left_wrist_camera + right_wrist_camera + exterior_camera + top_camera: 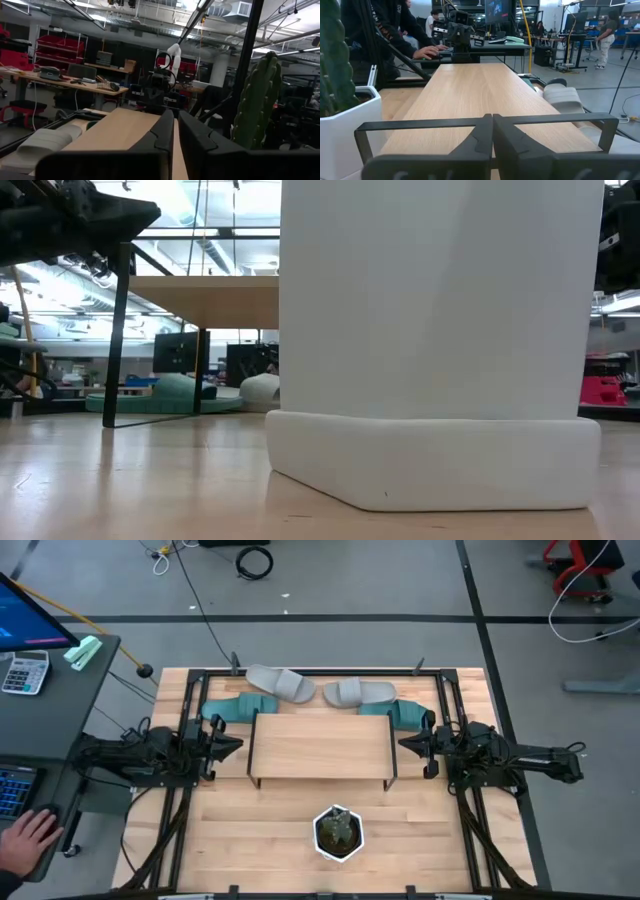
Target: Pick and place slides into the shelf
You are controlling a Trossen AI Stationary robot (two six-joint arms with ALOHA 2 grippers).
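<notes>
The shelf (320, 748), a light wood board on thin black legs, stands mid-table. Behind it, toward the far edge, two light grey slides (282, 683) (360, 693) lie on the table. One teal slide (232, 706) lies off the shelf's far left corner and another (405, 712) off its far right corner. My left gripper (232, 745) hovers at the shelf's left end, shut and empty. My right gripper (408, 745) hovers at the right end, shut and empty. Both point at the shelf. The shelf top also shows in the wrist views (125, 127) (480, 90).
A white hexagonal pot with a cactus (338, 832) stands near the front edge and fills most of the low view (430, 340). A black frame (190, 690) rims the table. A person's hand (30, 835) rests at a desk left of the table.
</notes>
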